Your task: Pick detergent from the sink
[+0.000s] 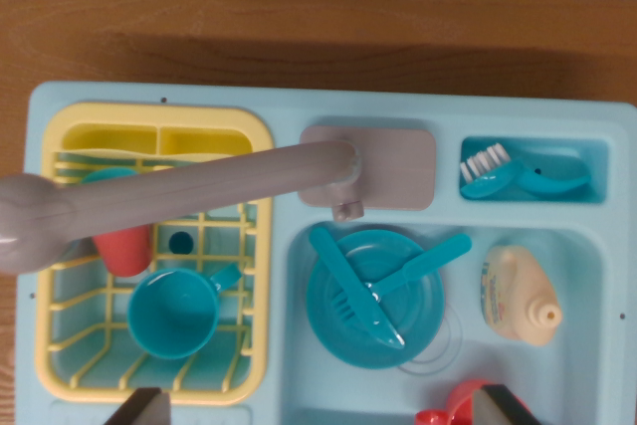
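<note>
I see the detergent bottle [518, 296] lying flat in the sink basin [587, 345], beside the blue plate [373, 296]. It looks light, smooth, rigid plastic; I'd pinch across its wide body. My fingers [318, 407] stand apart, empty.

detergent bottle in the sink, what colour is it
Cream detergent bottle with a blue-printed label, seen in the wrist view.

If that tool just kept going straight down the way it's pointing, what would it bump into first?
Probably the sink's near rim or basin floor between the tool's fingertips; the detergent bottle lies off toward the wrist view's right. Depth is unclear.
</note>
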`<state>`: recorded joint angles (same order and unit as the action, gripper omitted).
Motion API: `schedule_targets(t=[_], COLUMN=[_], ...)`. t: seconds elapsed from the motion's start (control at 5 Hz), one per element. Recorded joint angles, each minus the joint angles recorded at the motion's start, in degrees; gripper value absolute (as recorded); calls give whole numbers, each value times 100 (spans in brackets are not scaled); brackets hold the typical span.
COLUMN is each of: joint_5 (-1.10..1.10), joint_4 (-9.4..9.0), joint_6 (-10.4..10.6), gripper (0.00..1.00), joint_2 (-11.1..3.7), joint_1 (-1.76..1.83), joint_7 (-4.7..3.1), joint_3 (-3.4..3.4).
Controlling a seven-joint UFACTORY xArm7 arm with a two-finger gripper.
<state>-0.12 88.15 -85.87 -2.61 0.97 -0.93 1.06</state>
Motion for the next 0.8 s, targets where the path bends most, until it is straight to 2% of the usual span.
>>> schedule_targets(t=[0.2, 0.4, 0.6, 0.8], joint_5=[0, 18, 18, 40], joint_4=[0, -100, -100, -228], joint_6=[0, 139, 139, 318], gripper=[0, 0, 0, 0], joint_2=[0, -51, -51, -116], joint_1=[0, -36, -36, -82], joint_7=[0, -79, -79, -180], joint_3=[0, 27, 27, 61])
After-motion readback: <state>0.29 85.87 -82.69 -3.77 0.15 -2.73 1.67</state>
